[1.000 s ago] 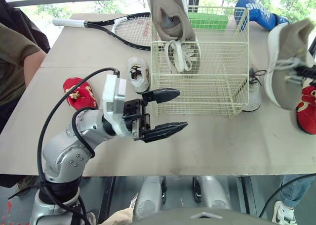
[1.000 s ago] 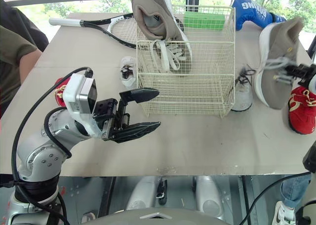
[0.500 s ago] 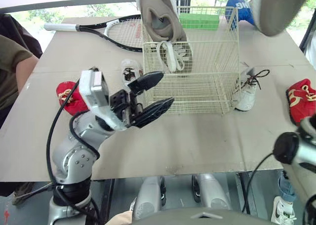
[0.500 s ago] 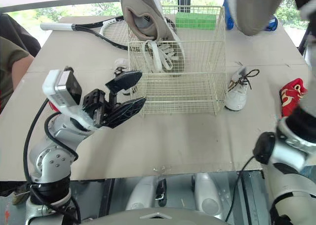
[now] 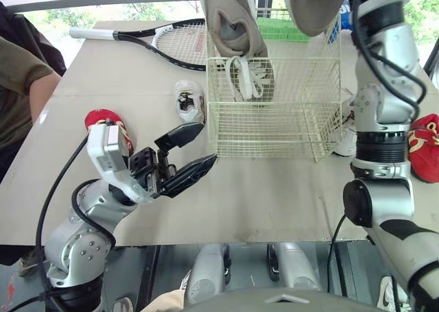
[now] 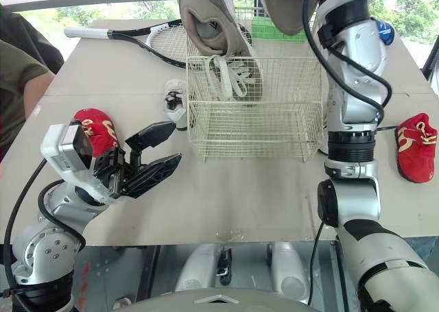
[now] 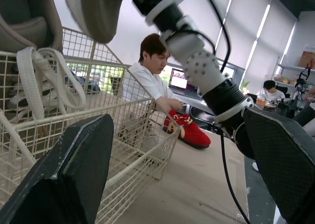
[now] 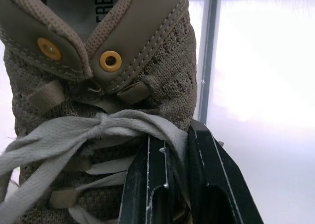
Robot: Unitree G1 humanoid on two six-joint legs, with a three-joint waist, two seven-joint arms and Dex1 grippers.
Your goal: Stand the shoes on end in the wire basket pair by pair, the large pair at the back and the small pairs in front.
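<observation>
Right fingers point(image 8: 142, 184) clench the laces point(image 8: 74, 140) of a large grey shoe point(image 8: 123, 76) above the wire basket point(image 5: 274, 120) (seemingly its far side); left fingers point(image 5: 192, 175) hang spread over the surface point(image 5: 274, 195).

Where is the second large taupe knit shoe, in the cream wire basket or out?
Out: right gripper holds the shoe by its laces, raised above the basket.

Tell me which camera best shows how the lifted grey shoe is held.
The right wrist view: close up, the right gripper pinches the grey shoe by its laces. The eye views catch part of it above the basket; the left wrist view shows one end.
</observation>
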